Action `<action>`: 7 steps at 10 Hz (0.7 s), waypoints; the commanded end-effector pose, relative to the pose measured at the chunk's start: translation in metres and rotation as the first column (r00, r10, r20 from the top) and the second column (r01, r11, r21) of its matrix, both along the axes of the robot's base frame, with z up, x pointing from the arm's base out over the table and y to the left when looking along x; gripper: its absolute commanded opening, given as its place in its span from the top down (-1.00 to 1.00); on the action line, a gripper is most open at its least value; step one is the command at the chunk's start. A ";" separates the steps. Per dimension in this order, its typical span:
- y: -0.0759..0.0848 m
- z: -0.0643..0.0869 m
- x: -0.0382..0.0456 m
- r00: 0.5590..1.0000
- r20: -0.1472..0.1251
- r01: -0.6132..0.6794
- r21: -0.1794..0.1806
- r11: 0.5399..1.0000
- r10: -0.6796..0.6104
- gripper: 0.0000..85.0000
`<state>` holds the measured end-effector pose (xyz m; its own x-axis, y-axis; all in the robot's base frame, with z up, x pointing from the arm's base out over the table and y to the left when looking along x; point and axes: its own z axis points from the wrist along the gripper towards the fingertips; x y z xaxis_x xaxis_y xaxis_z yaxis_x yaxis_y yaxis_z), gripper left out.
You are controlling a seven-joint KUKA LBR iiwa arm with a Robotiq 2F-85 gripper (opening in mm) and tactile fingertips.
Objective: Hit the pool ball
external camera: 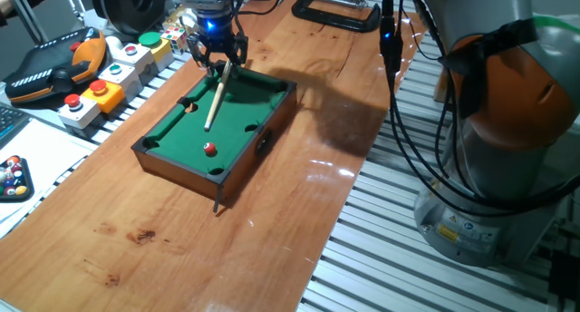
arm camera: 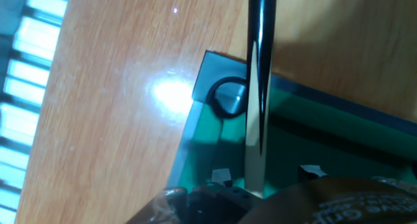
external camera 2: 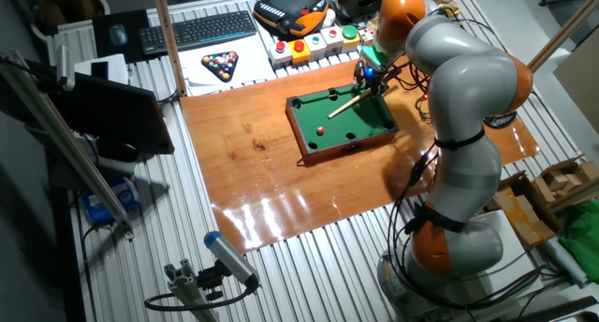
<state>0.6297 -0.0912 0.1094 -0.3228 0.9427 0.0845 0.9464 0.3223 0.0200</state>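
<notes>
Nearest the camera in one fixed view, a bare wooden tabletop (external camera: 181, 248) stretches toward a miniature pool table (external camera: 217, 121) with green felt and a dark wooden frame. The pool ball (external camera: 210, 150), tiny, glossy and red, lies on the felt in the near half of the miniature table, close to the near end rail and to a corner pocket.

Beyond the ball, a pale wooden cue stick (external camera: 215, 99) slants down over the felt. Its lower tip points roughly toward the ball but stops short of it, with open felt between. The cue's upper end goes up into the gripper (external camera: 217, 51), which hangs over the far end of the miniature table. The jaws are closing around the cue; the hand view shows the cue (arm camera: 258, 87) running out from between them, dark at its far end, over a corner pocket (arm camera: 228, 97).

The other fixed view shows the same layout from another side: the ball (external camera 2: 320, 130) on the felt, the cue (external camera 2: 343, 103) angled at it, and the grey and orange arm (external camera 2: 468, 107) bending over the table.

Farthest back sit a box of coloured push-buttons (external camera: 113, 76), an orange handheld controller (external camera: 54, 67), and, at the left edge, 1 black triangle rack of multicoloured balls (external camera: 13, 178).

Judging by this, the step in hand is gripping the cue, with the strike not yet made. The next move would call for a short push along the cue's own axis, keeping the tip low and aimed at the ball's centre.
</notes>
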 end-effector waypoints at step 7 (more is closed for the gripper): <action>-0.005 -0.007 0.0005 0.998 -0.053 0.034 0.042 0.999 -0.031 -0.29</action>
<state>0.6302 -0.0966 0.1026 -0.2866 0.9477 0.1404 0.9564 0.2917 -0.0165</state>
